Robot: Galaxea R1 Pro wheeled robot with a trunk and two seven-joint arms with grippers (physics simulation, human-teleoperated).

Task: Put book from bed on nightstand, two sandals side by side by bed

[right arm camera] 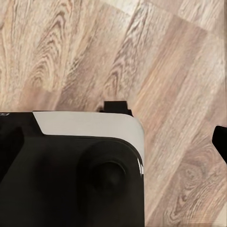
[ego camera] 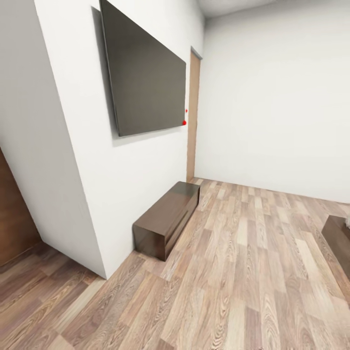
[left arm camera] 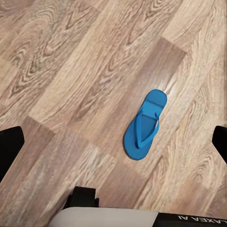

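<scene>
On the plank floor (left arm camera: pixel 71 71) under the left gripper (left arm camera: pixel 113 142), one blue sandal (left arm camera: pixel 144 125) lies flat, toe toward 7 o'clock, w/ fingers spread wide & holding nothing. Right gripper: can't tell open or closed. Head cam has the wall screen (ego camera: pixel 146 73) at 11 o'clock and the long low cabinet (ego camera: pixel 167 218) below; risk is driving on & clipping the sandal w/ the base, since it's outside head view.

Head view: from standing height, looking forward and down across the plank floor (ego camera: pixel 233 272) toward the wall screen (ego camera: pixel 146 73) and the long low cabinet (ego camera: pixel 167 218).
Left wrist view: straight down, fairly near the floor (left arm camera: pixel 71 71), a sandal (left arm camera: pixel 144 125) in sight.
Right wrist view: straight down, close over the robot's base (right arm camera: pixel 71 170).
Shared: the plank floor.
</scene>
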